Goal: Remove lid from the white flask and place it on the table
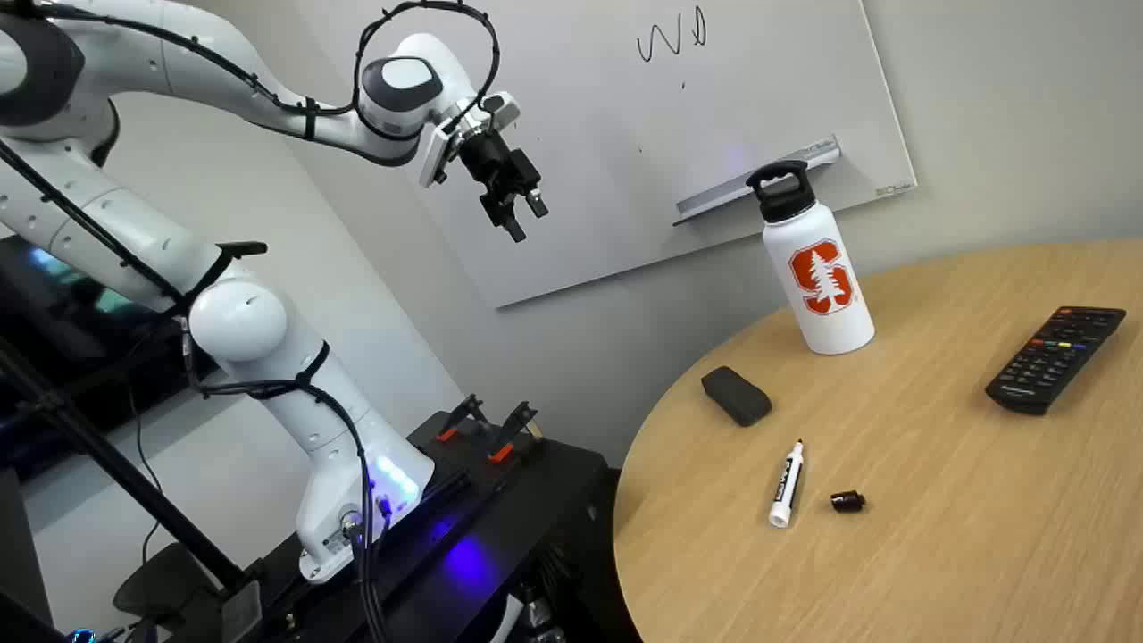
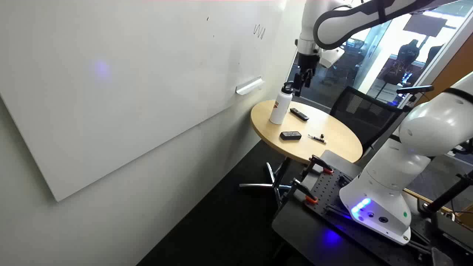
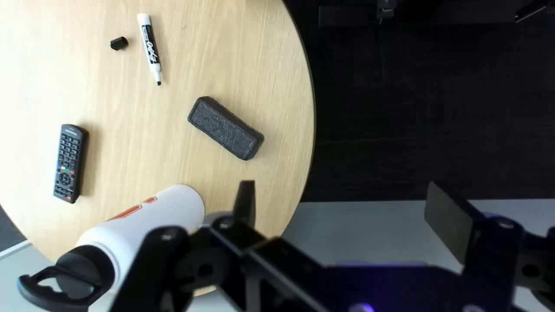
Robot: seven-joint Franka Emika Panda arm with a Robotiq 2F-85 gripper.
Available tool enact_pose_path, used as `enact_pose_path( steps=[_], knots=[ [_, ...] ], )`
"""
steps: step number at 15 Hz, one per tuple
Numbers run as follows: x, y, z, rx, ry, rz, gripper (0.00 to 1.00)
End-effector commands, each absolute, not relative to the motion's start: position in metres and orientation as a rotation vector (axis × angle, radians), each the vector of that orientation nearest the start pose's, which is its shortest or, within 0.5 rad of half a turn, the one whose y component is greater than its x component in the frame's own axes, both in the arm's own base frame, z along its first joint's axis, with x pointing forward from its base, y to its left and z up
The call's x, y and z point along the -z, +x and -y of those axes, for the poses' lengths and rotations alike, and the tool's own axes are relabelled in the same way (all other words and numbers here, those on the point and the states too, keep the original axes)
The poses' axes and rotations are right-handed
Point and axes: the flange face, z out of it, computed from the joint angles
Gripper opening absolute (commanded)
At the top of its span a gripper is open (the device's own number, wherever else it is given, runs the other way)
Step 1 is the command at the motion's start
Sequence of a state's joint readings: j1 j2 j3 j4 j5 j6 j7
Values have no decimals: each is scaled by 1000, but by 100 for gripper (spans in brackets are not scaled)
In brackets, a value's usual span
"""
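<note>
The white flask (image 1: 813,277) stands upright on the round wood-grain table (image 1: 938,554); it also shows in an exterior view (image 2: 281,109) and the wrist view (image 3: 162,214). Its black lid (image 1: 784,196), with a carry loop, is on the flask's neck. The lid also shows in an exterior view (image 2: 286,89) and at lower left in the wrist view (image 3: 84,268). My gripper (image 1: 528,221) is open and empty, in the air, apart from the flask and off to its side. Its fingers are wide apart in the wrist view (image 3: 341,190).
A black rectangular block (image 1: 737,396), an uncapped marker (image 1: 787,487), a small marker cap (image 1: 847,501) and a remote (image 1: 1055,359) lie on the table. A wall whiteboard with a tray (image 1: 759,179) is behind the flask. A chair (image 2: 364,114) stands by the table.
</note>
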State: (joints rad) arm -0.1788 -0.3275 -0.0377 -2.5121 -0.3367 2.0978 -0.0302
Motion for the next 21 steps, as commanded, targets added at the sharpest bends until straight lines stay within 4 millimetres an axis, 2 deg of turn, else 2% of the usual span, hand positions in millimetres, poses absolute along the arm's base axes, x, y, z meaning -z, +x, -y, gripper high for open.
enact_pose_path(
  steps=[1,6,7,8,13,17,19,20,21],
  knots=[
    [-393,405,105,-202,-3394,-1,100],
    [-393,405,105,-202,-3394,-1,100],
    [-397,408,111,-160,-3402,-88,100],
    [-403,413,122,-75,-3400,-235,100],
    [-424,434,184,105,-3283,-635,100],
    [-430,445,241,214,-3133,-944,100],
    [-433,447,263,274,-3048,-1083,100],
    [-435,447,270,310,-3003,-1150,100],
    [-432,438,257,256,-3076,-1025,100]
  ],
)
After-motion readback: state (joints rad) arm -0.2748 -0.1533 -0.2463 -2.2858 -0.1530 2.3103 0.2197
